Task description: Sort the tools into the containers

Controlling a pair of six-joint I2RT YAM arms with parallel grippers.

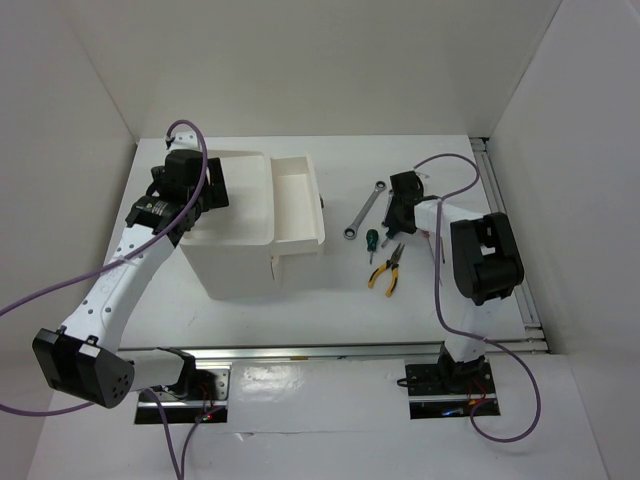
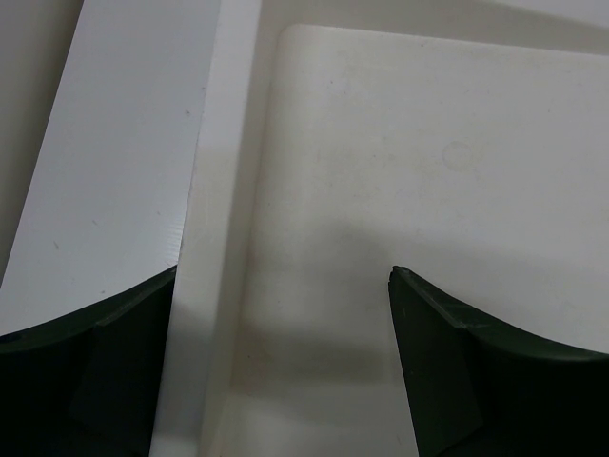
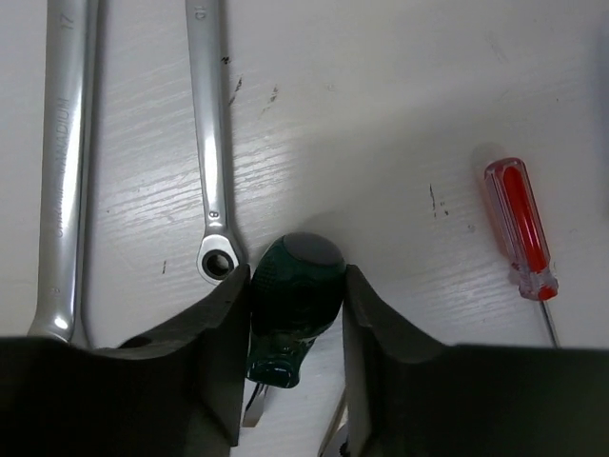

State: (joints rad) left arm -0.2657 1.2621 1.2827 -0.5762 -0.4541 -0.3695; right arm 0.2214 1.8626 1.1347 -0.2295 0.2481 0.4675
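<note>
My right gripper (image 3: pixel 297 286) (image 1: pixel 390 220) is down on the table at the right, shut on the handle of a green-handled screwdriver (image 3: pixel 293 286), with both fingers touching its sides. Two silver wrenches (image 3: pixel 211 143) (image 1: pixel 364 210) lie to its left and a red-handled screwdriver (image 3: pixel 519 228) to its right. In the top view a green handle (image 1: pixel 371 240) shows beside the gripper and yellow-handled pliers (image 1: pixel 386 270) lie nearer. My left gripper (image 2: pixel 283 286) (image 1: pixel 192 205) hangs open and empty over the recessed top tray (image 2: pixel 409 162) of the white box (image 1: pixel 235 255).
One white drawer (image 1: pixel 298 205) stands pulled out on the box's right side, towards the tools. White walls close in the table at left, back and right. A metal rail (image 1: pixel 510 230) runs along the right edge.
</note>
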